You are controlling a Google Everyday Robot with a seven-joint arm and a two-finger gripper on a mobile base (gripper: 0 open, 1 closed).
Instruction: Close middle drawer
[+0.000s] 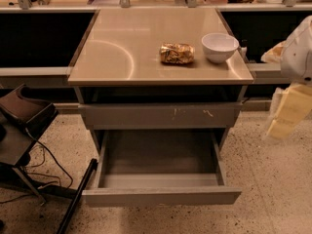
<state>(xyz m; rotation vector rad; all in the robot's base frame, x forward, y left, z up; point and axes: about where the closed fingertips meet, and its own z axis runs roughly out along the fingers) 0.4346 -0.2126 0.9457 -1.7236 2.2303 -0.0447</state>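
Observation:
The middle drawer (pixel 161 196) is a wide, shallow grey drawer with a plain flat front. It is pulled far out below the table, and its grey box interior (pixel 158 155) shows empty. Above it is a shut grey drawer front with pale scratch marks (pixel 161 115). My gripper (pixel 288 112) is a pale yellowish shape hanging at the right edge of the view, under the white arm (pixel 300 52). It is to the right of the table, level with the scratched drawer front, and apart from the open drawer.
On the tan tabletop (pixel 122 52) lie a gold patterned can (pixel 176 53) and a white bowl (pixel 219 47). A dark stand with cables (pixel 22 126) is on the speckled floor at left. Dark counters run along both sides behind the table.

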